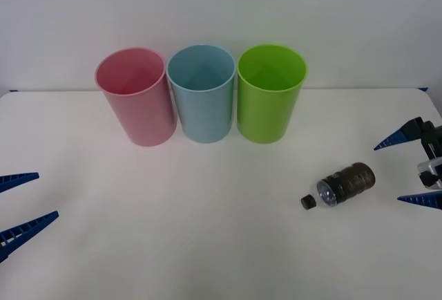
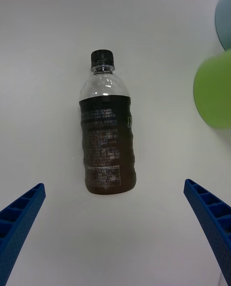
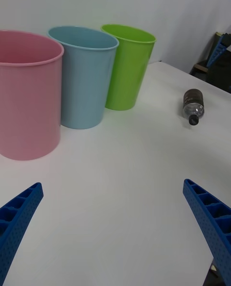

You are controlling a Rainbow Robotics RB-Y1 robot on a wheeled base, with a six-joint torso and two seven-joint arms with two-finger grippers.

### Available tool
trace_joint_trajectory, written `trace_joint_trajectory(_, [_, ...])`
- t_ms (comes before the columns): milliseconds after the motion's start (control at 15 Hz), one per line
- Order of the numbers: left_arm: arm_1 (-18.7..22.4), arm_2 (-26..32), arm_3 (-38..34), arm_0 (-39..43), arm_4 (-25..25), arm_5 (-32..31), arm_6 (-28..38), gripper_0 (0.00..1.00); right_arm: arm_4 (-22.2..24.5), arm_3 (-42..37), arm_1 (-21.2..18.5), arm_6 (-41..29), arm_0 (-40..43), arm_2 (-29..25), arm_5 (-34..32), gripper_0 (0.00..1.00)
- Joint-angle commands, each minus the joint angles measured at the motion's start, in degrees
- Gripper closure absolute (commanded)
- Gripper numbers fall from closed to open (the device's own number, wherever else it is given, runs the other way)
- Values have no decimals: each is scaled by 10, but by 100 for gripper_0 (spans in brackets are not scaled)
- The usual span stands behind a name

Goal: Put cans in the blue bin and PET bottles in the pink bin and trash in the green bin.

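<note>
Lab: bare white table [image 1: 207,245], wall [image 1: 221,3]

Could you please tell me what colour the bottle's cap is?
Black; the cap shows best in the right wrist view.

Pink bin [image 1: 135,96], light-blue bin [image 1: 202,92], lime-green bin [image 1: 271,92]; dark-labelled, black-capped bottle [image 1: 345,184].

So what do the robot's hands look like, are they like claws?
A bit like claws! Each one is two long, pointy blue fingers with a ribbed, ladder-like pattern of little holes. The left gripper pokes in at the left edge of the front view. The right gripper is at the right edge, and its blue fingers join onto a black and silvery-white block behind them.
</note>
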Motion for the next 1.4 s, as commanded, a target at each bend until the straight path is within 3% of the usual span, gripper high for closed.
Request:
trace_joint_trajectory(67, [0, 0, 0, 0, 0, 0, 0, 0, 36, -1, 37, -2, -2, 1, 0, 0])
trace_joint_trajectory(467, [0, 0, 0, 0, 0, 0, 0, 0, 98, -1, 102, -4, -10, 6, 2, 0])
trace_joint_trajectory(667, [0, 0, 0, 0, 0, 0, 0, 0, 151, -1, 137, -8, -18, 6, 2, 0])
trace_joint_trajectory(1400, [0, 0, 0, 0, 0, 0, 0, 0, 209, 33, 170, -9, -22, 33, 37, 0])
